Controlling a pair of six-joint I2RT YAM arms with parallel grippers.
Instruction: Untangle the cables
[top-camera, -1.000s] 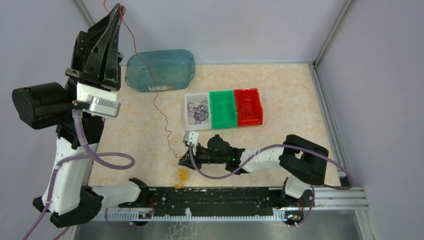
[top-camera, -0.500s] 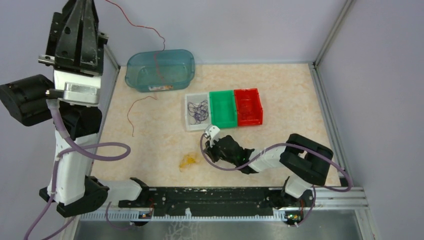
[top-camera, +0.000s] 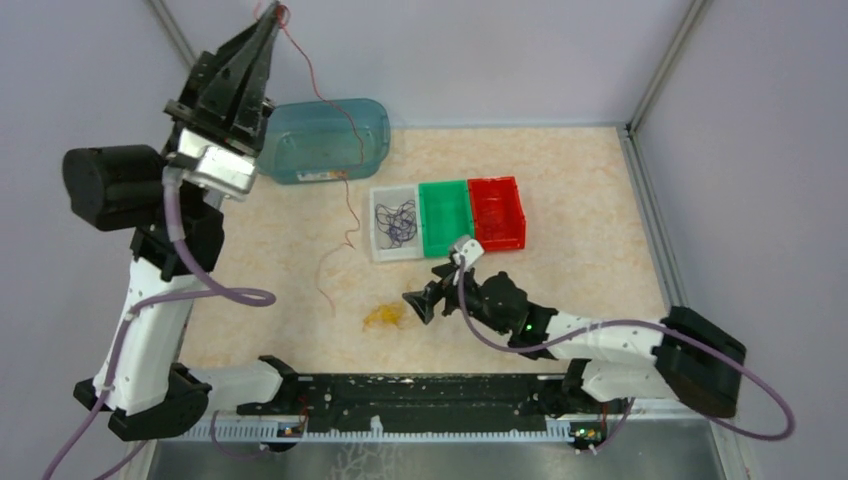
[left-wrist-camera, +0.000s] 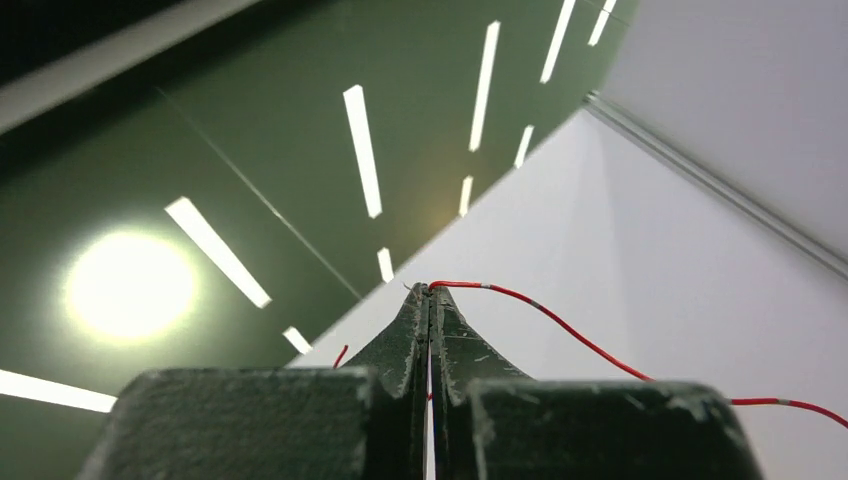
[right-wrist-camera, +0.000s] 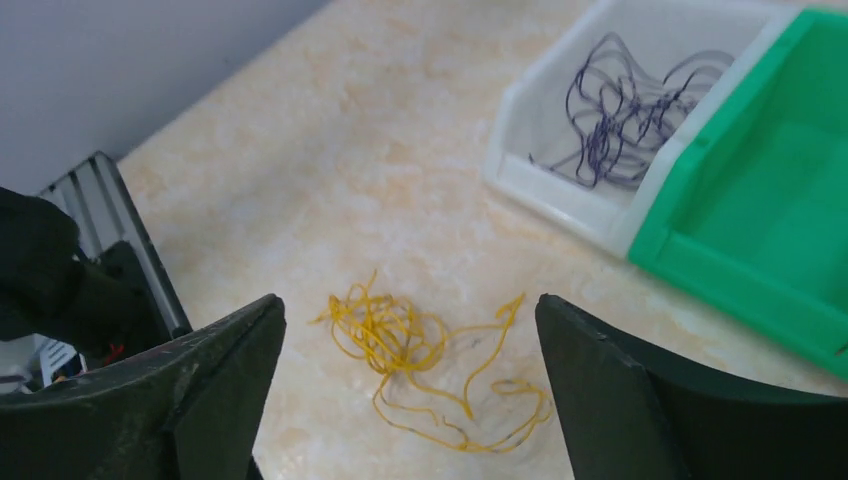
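Left pincer (left-wrist-camera: 430, 292) clamps red cable (left-wrist-camera: 560, 321) at my eleven o'clock; my right pincer (right-wrist-camera: 408, 305) gapes empty near yellow cable (right-wrist-camera: 400, 335); tub label (top-camera: 322, 175) unreadable.

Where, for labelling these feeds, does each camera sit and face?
Top external: above and behind the bases, looking down on the table; both arms show.
Left wrist: raised high, facing ceiling lights; shut left jaws pinch the red cable.
Right wrist: low, facing the yellow cable and white bin; open right jaws show.
Shared: top and right wrist both see the yellow cable.
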